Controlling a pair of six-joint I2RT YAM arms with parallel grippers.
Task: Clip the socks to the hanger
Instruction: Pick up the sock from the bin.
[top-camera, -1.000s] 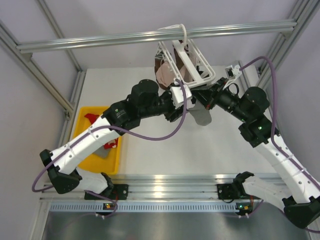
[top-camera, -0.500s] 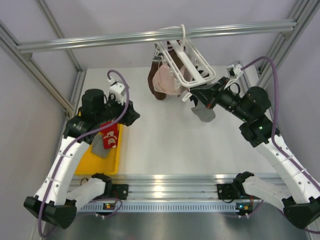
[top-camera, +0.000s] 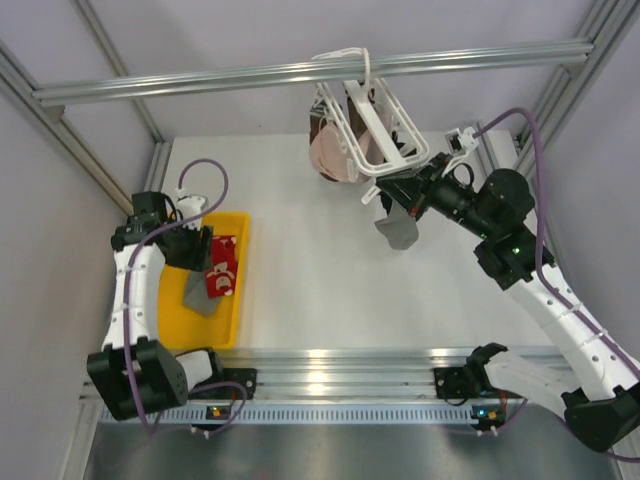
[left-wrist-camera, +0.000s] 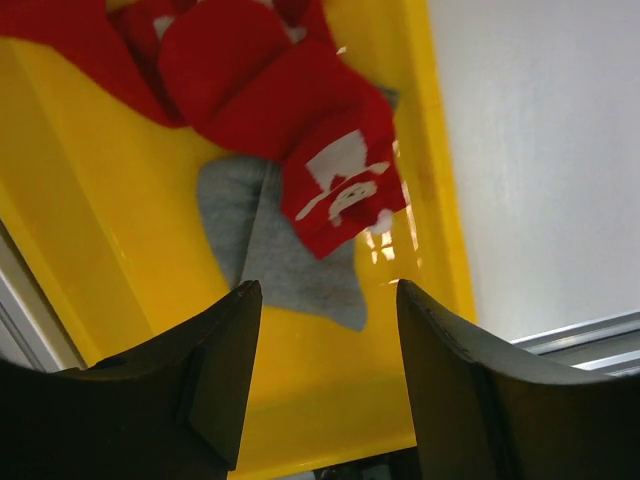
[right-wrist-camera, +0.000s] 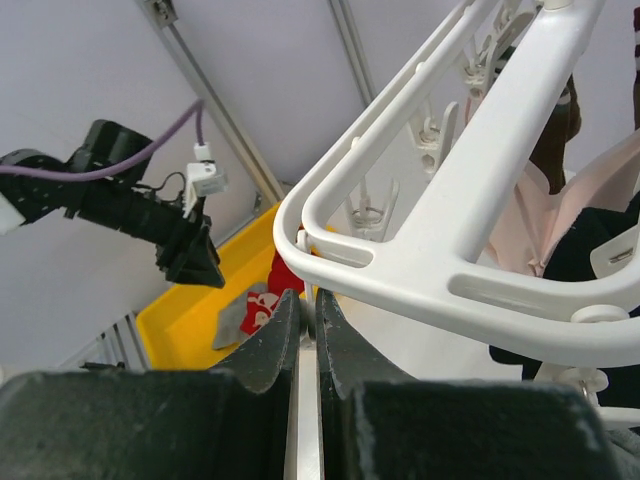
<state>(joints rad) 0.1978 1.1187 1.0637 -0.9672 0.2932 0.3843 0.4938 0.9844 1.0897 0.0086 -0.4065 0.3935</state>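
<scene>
The hanger (top-camera: 372, 135) hangs by its hook from the rail (top-camera: 200, 78), above the far side of the table. A grey sock (top-camera: 398, 230) hangs under its near corner, as it did one second ago. The right gripper (right-wrist-camera: 308, 300) is closed just below the frame; whether it pinches that sock cannot be told. The left gripper (left-wrist-camera: 325, 300), at the hanger one second ago, is now over the tray (top-camera: 222, 325), fingers apart and holding nothing. Below it a red sock (left-wrist-camera: 290, 110) lies across a second grey sock (left-wrist-camera: 285, 265). The red sock's white markings cannot be read as text.
</scene>
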